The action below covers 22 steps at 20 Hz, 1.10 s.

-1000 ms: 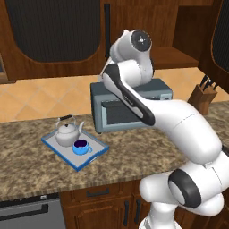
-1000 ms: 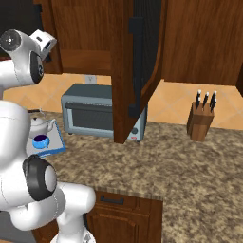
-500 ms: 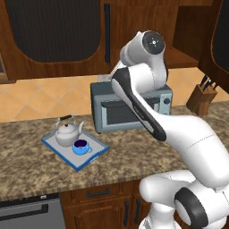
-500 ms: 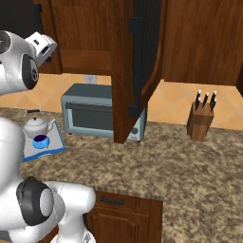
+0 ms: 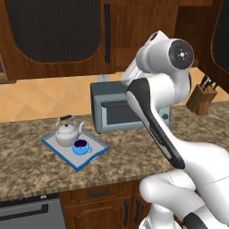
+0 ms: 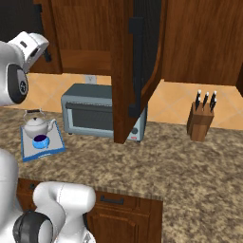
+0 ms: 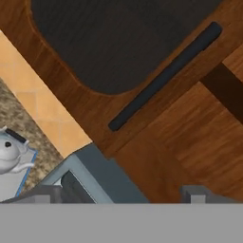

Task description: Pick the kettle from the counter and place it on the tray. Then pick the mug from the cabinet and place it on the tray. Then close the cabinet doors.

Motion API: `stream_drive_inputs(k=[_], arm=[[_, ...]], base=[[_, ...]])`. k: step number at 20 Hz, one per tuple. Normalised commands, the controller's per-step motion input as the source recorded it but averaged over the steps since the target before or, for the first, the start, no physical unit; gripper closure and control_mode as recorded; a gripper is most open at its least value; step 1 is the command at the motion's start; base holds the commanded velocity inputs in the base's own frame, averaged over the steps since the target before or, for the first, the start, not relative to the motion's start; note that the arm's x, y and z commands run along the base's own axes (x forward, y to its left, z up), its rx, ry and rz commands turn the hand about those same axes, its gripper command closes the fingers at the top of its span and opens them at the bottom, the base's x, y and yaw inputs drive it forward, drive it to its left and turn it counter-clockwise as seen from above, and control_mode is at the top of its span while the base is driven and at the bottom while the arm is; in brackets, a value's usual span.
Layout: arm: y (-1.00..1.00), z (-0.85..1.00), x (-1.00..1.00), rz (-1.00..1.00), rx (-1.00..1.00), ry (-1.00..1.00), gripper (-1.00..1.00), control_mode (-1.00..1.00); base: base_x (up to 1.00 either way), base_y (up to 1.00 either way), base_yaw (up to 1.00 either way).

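Closest to me, the speckled brown counter runs across with dark wood drawers under it. On it sits the flat grey tray with its bright blue rim, and both task pieces are already on it: the squat white kettle with its thin dark arched handle, and the small blue mug just in front of the kettle, very close to it.

Behind the tray stands a boxy grey toaster oven, and far along the counter a wooden knife block with dark handles sticking up.

Above, one cabinet door hangs open and juts out over the counter in front of the oven, edge-on in the right base view. The other door, dark wood with an arched black mesh panel and a vertical black bar handle, lies flat ahead of the hand.

The gripper is spread wide with nothing between its tips, pointed at that door and apart from it.
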Motion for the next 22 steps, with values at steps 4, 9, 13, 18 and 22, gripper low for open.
stream_drive_inputs(k=[4, 9, 13, 18, 22], arm=[[-0.23, 0.37, -0.67, -0.01, -0.03, -0.13, -1.0, -1.0], [-0.32, 0.33, -0.62, -0.02, -0.06, -0.03, -1.0, -1.0], [-0.23, 0.2, -0.52, -0.07, -0.12, 0.0, -1.0, -1.0], [-0.23, 0.12, -0.58, -0.09, -0.13, 0.0, -1.0, -1.0], [-0.23, 0.09, -0.54, -0.08, -0.12, 0.0, -1.0, -1.0]], base=[[0.0, 0.0, 0.0], [0.0, 0.0, 0.0], [0.0, 0.0, 0.0], [0.0, 0.0, 0.0], [0.0, 0.0, 0.0]])
